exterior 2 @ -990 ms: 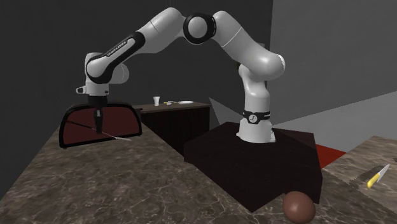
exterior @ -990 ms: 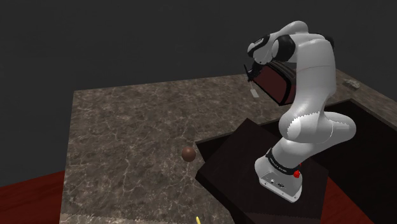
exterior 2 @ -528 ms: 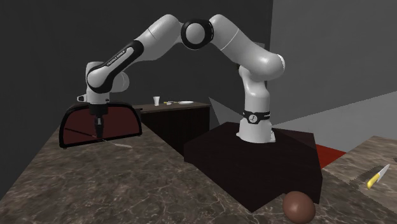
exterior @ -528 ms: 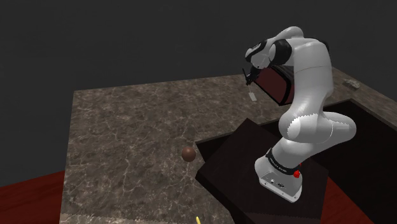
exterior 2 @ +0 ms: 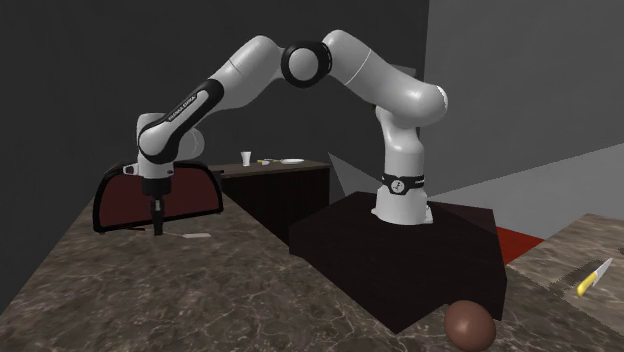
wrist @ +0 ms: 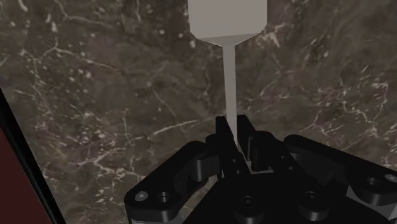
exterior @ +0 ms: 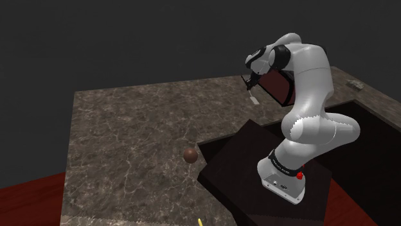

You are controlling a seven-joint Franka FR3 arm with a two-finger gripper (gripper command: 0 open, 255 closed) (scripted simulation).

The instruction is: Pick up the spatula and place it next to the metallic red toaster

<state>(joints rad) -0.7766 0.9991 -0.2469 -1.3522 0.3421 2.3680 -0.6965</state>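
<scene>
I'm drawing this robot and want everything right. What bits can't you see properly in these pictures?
Toaster: shoulder view, the arm hides much of it.
Spatula: wrist view, the picture's edge cuts off its blade.
Brown ball: second exterior view, the bottom edge cuts it.
Yellow thing: shoulder view, cut by the bottom edge; unidentifiable.
Small things on the far counter: second exterior view, too small to name.

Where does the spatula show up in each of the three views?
Shoulder view: pale grey flat spatula at upper right, under the black gripper, beside the dark red toaster.
Second exterior view: left of middle, at the gripper's tip before the toaster.
Wrist view: handle clasped between the fingers, blade farther out.
Shared landmark: the toaster.
</scene>
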